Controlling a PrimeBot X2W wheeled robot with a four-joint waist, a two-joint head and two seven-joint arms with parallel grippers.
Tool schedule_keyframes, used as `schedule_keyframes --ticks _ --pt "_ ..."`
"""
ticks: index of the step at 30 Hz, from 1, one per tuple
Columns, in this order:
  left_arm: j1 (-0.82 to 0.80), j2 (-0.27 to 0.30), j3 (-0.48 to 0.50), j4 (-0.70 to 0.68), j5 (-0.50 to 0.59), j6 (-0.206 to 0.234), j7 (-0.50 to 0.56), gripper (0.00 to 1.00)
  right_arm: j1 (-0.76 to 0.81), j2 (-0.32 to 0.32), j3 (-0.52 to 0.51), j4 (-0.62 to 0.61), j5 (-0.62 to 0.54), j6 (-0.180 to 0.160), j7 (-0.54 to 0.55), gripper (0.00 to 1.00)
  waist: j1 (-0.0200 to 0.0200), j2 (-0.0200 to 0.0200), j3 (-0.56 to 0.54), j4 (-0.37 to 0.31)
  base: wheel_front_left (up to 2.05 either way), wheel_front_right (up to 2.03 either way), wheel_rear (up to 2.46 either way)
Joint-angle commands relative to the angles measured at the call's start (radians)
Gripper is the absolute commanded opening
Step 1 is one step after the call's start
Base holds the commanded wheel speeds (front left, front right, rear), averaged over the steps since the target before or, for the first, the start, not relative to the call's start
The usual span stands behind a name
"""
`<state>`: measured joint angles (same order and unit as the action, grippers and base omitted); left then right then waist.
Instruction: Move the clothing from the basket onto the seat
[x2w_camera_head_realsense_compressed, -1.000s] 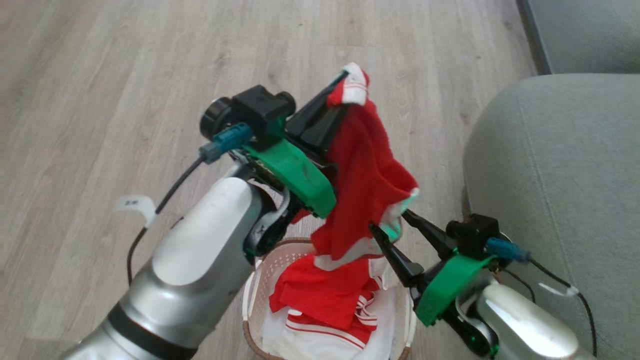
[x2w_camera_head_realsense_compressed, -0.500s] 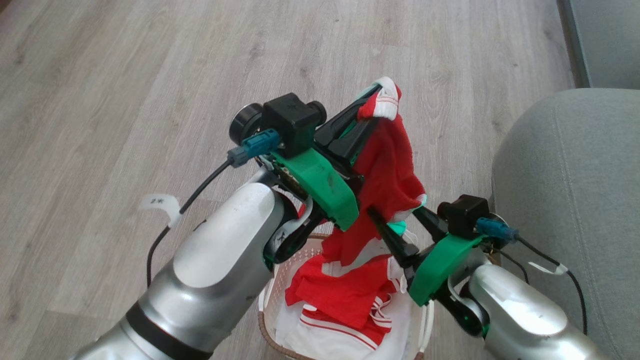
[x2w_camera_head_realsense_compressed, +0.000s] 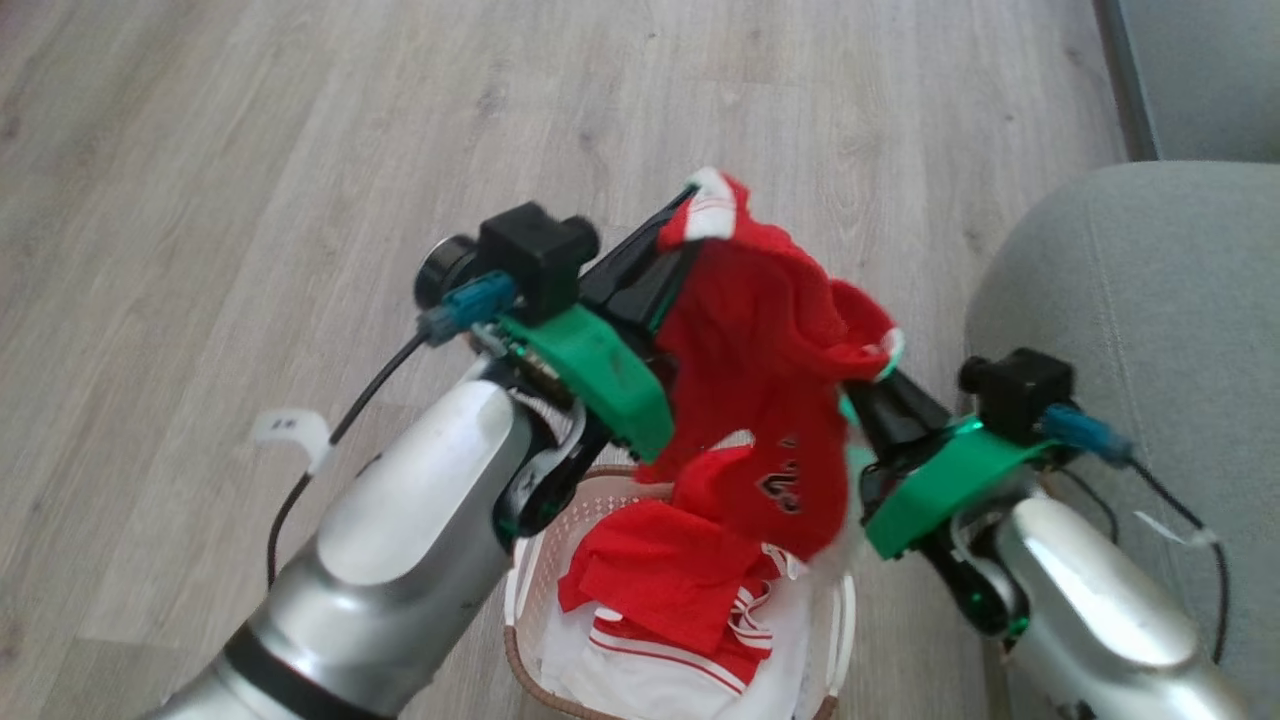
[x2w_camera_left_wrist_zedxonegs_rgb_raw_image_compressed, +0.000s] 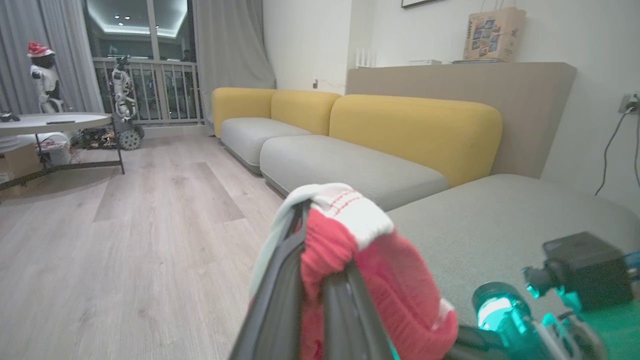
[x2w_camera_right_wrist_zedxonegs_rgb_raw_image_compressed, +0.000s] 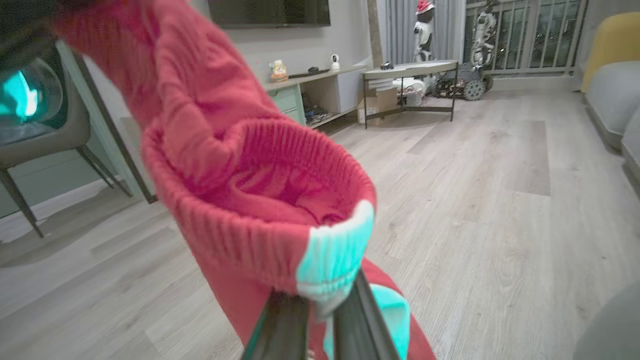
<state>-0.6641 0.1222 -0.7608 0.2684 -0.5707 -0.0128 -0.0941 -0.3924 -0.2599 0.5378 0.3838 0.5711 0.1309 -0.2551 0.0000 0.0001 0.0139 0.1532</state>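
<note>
A red garment (x2w_camera_head_realsense_compressed: 770, 350) with white trim hangs stretched between my two grippers above the basket (x2w_camera_head_realsense_compressed: 520, 600). My left gripper (x2w_camera_head_realsense_compressed: 685, 205) is shut on its white-edged top corner, as the left wrist view shows for the gripper (x2w_camera_left_wrist_zedxonegs_rgb_raw_image_compressed: 315, 215) and cloth (x2w_camera_left_wrist_zedxonegs_rgb_raw_image_compressed: 395, 285). Lower and to the right, my right gripper (x2w_camera_head_realsense_compressed: 880, 372) is shut on the ribbed hem; the right wrist view has it (x2w_camera_right_wrist_zedxonegs_rgb_raw_image_compressed: 320, 297) pinching that hem (x2w_camera_right_wrist_zedxonegs_rgb_raw_image_compressed: 250, 210). More red and white clothing (x2w_camera_head_realsense_compressed: 660, 585) lies in the basket. The grey-green seat (x2w_camera_head_realsense_compressed: 1150, 300) is at the right.
Pale wooden floor (x2w_camera_head_realsense_compressed: 250, 200) surrounds the basket. Another grey cushion (x2w_camera_head_realsense_compressed: 1200, 70) sits at the top right. A yellow-backed sofa (x2w_camera_left_wrist_zedxonegs_rgb_raw_image_compressed: 415, 125) runs along the wall. A low table (x2w_camera_right_wrist_zedxonegs_rgb_raw_image_compressed: 410, 67) and a chair (x2w_camera_right_wrist_zedxonegs_rgb_raw_image_compressed: 45, 135) stand farther off.
My right gripper has shut on the garment's hem and lifted it up and to the right, spreading the cloth. The left gripper keeps its hold. The head camera has shifted slightly.
</note>
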Motion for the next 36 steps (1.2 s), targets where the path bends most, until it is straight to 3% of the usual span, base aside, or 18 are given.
schedule_keyframes --ticks 1,17,18,19,20,36 --pt "-0.022 0.024 0.047 -0.029 -0.006 0.008 -0.011 0.0 0.002 -0.006 -0.023 -0.049 -0.014 0.0 -0.007 0.0 0.0 -0.0001 0.003 -0.009 0.0 0.0 0.0" --pt "0.106 0.035 0.034 -0.028 -0.027 0.054 -0.046 0.0 0.097 -0.033 -0.211 -0.205 -0.046 0.0 -0.007 0.0 0.0 -0.0001 0.002 -0.076 0.0 0.0 0.0" --pt "0.111 0.033 0.031 -0.025 -0.028 0.053 -0.047 0.1 0.101 -0.036 -0.22 -0.214 -0.047 0.0 -0.007 0.0 0.0 -0.0001 0.002 -0.083 0.0 0.0 0.0" --pt "0.115 0.03 0.025 -0.023 -0.029 0.05 -0.048 0.36 0.104 -0.04 -0.228 -0.224 -0.049 0.0 -0.007 0.0 0.0 -0.0001 0.003 -0.089 0.0 0.0 0.0" --pt "0.118 0.027 0.017 -0.021 -0.028 0.045 -0.048 1.0 0.106 -0.043 -0.236 -0.234 -0.051 0.0 -0.007 0.0 0.0 -0.0001 0.005 -0.097 0.0 0.0 0.0" --pt "0.133 -0.018 -0.066 0.027 -0.008 0.024 -0.076 1.0 0.134 -0.123 -0.381 -0.349 -0.076 0.0 -0.007 0.0 0.0 -0.0001 0.031 -0.277 0.0 0.0 0.0"
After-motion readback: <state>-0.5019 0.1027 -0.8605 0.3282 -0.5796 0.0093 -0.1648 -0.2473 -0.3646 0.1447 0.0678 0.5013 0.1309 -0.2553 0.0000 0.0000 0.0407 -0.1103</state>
